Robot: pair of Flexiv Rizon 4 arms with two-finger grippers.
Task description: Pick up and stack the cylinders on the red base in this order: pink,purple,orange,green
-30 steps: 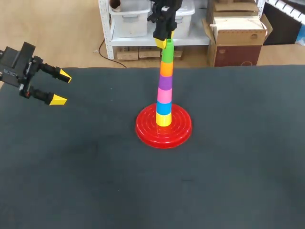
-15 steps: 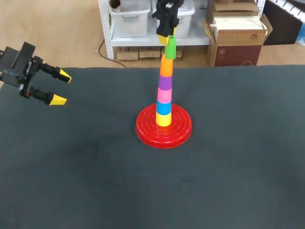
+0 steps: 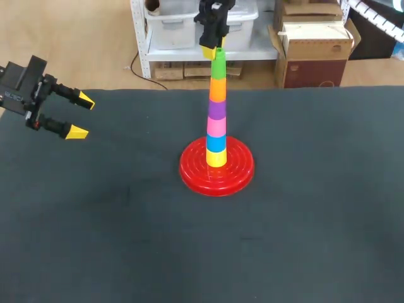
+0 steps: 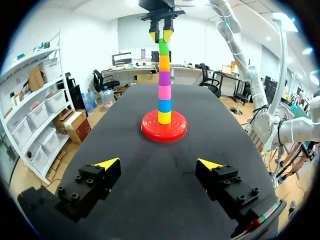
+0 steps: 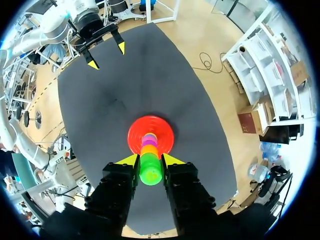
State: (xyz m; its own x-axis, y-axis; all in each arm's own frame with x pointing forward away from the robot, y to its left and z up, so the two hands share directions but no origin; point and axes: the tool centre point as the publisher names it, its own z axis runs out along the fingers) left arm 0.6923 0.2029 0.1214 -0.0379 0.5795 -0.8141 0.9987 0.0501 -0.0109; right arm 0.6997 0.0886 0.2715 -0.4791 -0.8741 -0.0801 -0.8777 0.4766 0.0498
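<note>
A red base (image 3: 192, 170) in the middle of the table carries a tower: yellow, blue, pink (image 3: 216, 127), purple (image 3: 218, 108), orange (image 3: 218, 89), with the green cylinder (image 3: 218, 65) on top. From above, my right gripper (image 3: 211, 49) is shut on the green cylinder (image 5: 150, 170), one finger on each side of it. The left wrist view shows the tower (image 4: 164, 80) far ahead, with the right gripper (image 4: 161, 36) at its top. At the table's far left my left gripper (image 3: 82, 117) hangs open and holds nothing; it also shows as the left gripper (image 5: 106, 56) beyond the red base (image 5: 135, 134).
Dark cloth (image 3: 303, 221) covers the whole table. Nothing else lies on it around the base.
The green cylinder hung tilted and off to the right half a second ago; now it stands straight over the orange one. The right gripper shifted left with it. The left arm kept still.
</note>
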